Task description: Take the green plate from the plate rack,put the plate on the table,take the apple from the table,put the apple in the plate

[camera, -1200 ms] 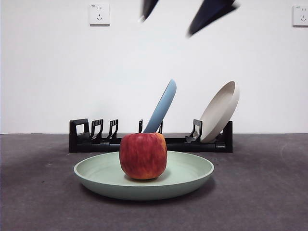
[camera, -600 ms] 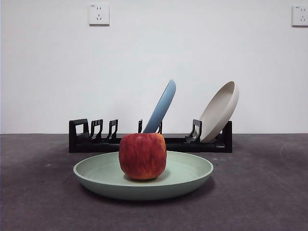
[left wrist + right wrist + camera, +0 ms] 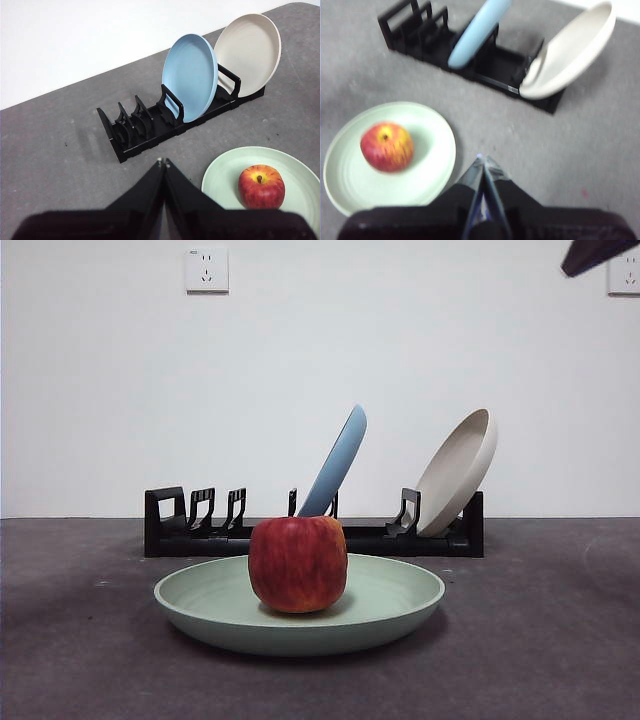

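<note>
**Apple resting in the green plate, both grippers clear**

Front view: the apple [image 3: 298,564] sits in the green plate [image 3: 400,605] on the table [image 3: 550,640], centre frame; behind stands the plate rack [image 3: 175,525] holding a blue plate [image 3: 335,462] and a beige plate [image 3: 457,472]. A dark arm tip shows at upper right.

Left wrist view: the left gripper [image 3: 163,162], jaws pressed together, holds nothing.

Right wrist view: the right gripper [image 3: 482,159], jaws likewise together and empty, hangs above bare table beside the plate; the picture is blurred.

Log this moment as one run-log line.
apple: in green plate | plate: on table | left hand: shut, empty | right hand: shut, empty
</note>
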Tool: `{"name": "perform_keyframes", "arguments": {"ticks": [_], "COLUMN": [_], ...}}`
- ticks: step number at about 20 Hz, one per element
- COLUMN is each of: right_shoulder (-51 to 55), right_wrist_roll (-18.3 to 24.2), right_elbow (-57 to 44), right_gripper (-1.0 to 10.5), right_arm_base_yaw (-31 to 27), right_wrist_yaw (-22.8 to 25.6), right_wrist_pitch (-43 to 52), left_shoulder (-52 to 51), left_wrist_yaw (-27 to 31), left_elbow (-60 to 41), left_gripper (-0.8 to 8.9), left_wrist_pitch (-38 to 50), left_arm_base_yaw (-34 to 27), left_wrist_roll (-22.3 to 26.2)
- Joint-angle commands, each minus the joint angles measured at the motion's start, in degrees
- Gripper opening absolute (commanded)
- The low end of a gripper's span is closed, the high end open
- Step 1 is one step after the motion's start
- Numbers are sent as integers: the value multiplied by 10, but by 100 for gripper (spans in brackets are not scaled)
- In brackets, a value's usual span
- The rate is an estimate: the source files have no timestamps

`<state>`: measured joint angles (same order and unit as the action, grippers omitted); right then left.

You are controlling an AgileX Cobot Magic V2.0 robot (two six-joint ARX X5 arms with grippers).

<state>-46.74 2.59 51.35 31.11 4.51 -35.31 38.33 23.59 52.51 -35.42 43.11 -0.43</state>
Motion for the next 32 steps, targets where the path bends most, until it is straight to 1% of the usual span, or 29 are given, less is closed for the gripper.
{"name": "perform_keyframes", "arguments": {"ticks": [1, 13, 14, 15, 17, 19, 22, 24, 25, 26, 29, 32], "right_shoulder": [0, 0, 0, 0, 0, 0, 0, 0, 0, 0, 0, 0], "right_wrist_roll": [-2, -2, -2, -2, -2, -2, -2, -2, -2, -2, -2, -2], "right_elbow": [-3, -3, -3, -3, -3, -3, -3, -3, -3, -3, -3, -3], "right_gripper": [-11, -11, -11, -11, -11, -11, -11, -11, -11, -11, -11, -11], "right_arm_base_yaw": [0, 0, 0, 0, 0, 0, 0, 0, 0, 0, 0, 0], "right_wrist_yaw": [1, 1, 1, 1, 1, 1, 1, 1, 1, 1, 1, 1], "right_wrist_pitch": [3, 3, 3, 3, 3, 3, 3, 3, 3, 3, 3, 3], "left_shoulder": [-3, 18, 7, -2, -23, -51, -124, -183, -212, -238, -298, -338], "left_wrist_yaw": [3, 1, 10, 7, -21, -80, -170, -226, -247, -254, -253, -254], "left_elbow": [0, 0, 0, 0, -3, -38, -170, -273, -318, -356, -439, -489], "left_gripper": [-3, -4, -3, -3, -3, -3, -3, -3, -3, -3, -3, -3], "left_wrist_pitch": [-2, -4, -3, -2, 3, 49, 183, 266, 288, 297, 302, 301], "left_arm_base_yaw": [-2, -2, -12, -30, -90, -174, -296, -361, -388, -410, -455, -473], "left_wrist_roll": [5, 5, 28, 42, 45, 45, 45, 45, 45, 45, 35, 29]}}
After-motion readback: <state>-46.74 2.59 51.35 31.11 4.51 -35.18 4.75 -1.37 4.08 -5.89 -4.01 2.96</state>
